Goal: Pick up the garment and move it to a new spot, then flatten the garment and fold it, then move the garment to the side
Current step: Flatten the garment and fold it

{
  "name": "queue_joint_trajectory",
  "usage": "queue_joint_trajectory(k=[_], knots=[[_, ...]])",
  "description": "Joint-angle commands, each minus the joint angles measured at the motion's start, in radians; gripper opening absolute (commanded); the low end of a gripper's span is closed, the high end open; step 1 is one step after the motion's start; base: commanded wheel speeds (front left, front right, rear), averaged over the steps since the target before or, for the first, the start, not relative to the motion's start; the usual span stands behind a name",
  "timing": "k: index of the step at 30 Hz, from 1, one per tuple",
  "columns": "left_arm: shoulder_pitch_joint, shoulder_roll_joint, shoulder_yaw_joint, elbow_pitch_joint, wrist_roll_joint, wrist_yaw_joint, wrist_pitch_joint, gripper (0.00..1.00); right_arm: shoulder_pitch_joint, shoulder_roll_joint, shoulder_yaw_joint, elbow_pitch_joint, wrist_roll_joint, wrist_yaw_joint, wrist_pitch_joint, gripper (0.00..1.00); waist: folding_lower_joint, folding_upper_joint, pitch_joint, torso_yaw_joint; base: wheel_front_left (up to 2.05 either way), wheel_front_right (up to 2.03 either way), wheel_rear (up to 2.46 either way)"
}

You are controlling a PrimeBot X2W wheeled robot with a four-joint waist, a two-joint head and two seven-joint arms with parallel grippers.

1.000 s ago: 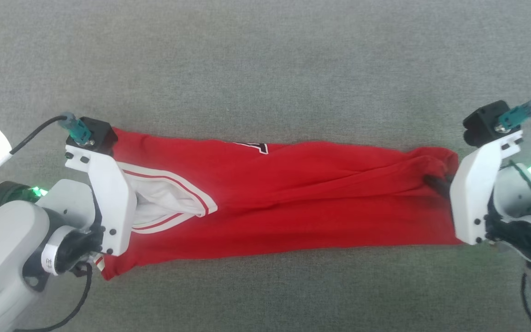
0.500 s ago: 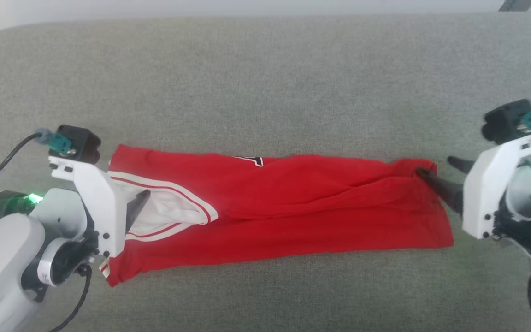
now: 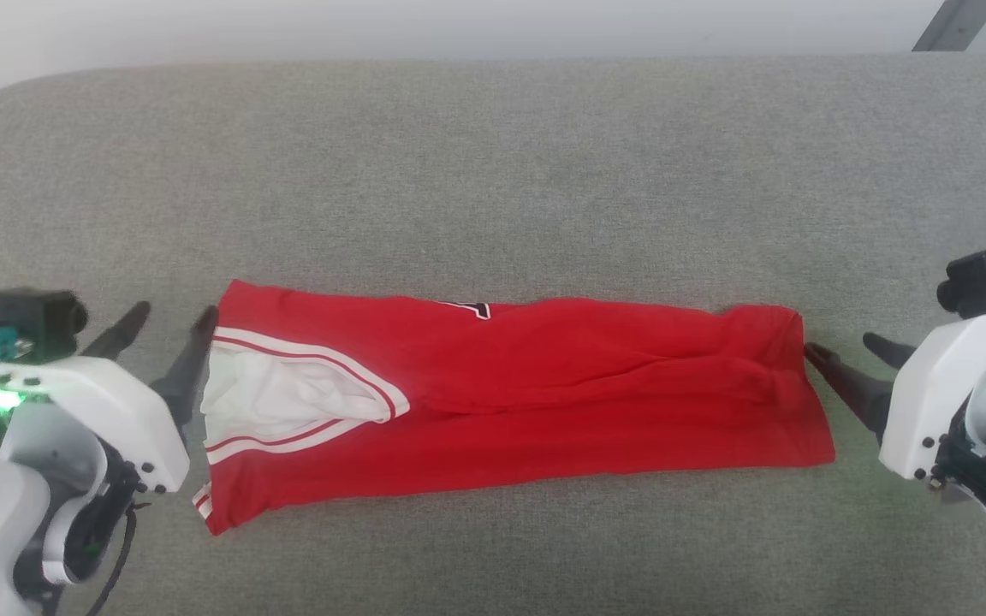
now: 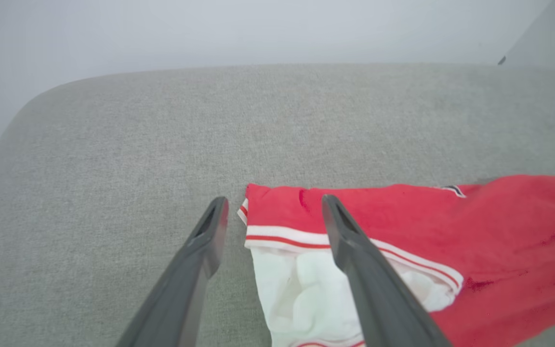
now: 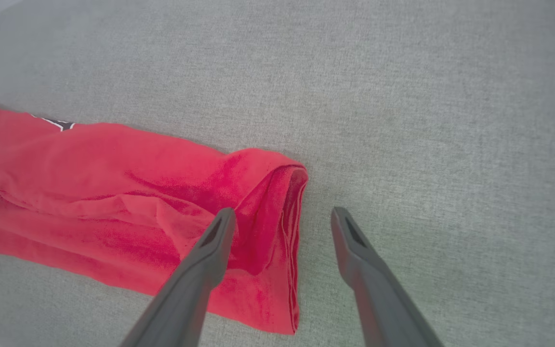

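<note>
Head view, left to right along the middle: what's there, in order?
left gripper → garment, white neck-opening end first → right gripper

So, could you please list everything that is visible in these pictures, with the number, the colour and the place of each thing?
garment: one, red with white striped trim, lying as a long folded band across the middle of the surface
neck opening: one visible, white inside, at the garment's left end
lettering: a small part, black with white outline, at the garment's far edge
surface: one, grey fabric, under the garment
bar: one, dark grey, top right corner of the head view
left gripper: one, dark fingers, open, at the garment's left end
right gripper: one, dark fingers, open, at the garment's right end
</note>
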Motion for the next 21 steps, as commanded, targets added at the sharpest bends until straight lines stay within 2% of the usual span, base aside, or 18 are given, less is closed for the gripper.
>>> queue_joint_trajectory(k=[1, 7, 12, 21], knots=[[0.034, -0.01, 0.012, 0.014, -0.012, -0.012, -0.042, 1.0, 0.01, 0.006, -0.001, 0.013, 0.005, 0.0, -0.007, 1.0, 0.0, -0.0001, -0.001, 0.003, 0.0, 0.0, 0.0], [0.109, -0.038, 0.075, 0.075, -0.02, -0.04, -0.228, 1.0, 0.007, 0.017, -0.002, 0.071, 0.017, 0.0, -0.007, 1.0, 0.0, -0.0001, 0.0, 0.025, 0.0, 0.0, 0.0], [0.148, -0.059, 0.103, 0.118, -0.019, -0.059, -0.322, 1.0, -0.012, 0.019, 0.009, 0.112, 0.03, 0.0, -0.004, 1.0, 0.0, -0.0001, 0.005, 0.047, 0.0, 0.0, 0.0], [0.21, -0.153, 0.219, 0.179, 0.029, -0.104, -0.382, 1.0, -0.066, 0.027, 0.046, 0.248, 0.043, 0.0, 0.015, 1.0, 0.0, -0.0001, 0.012, 0.101, 0.0, 0.0, 0.0]])
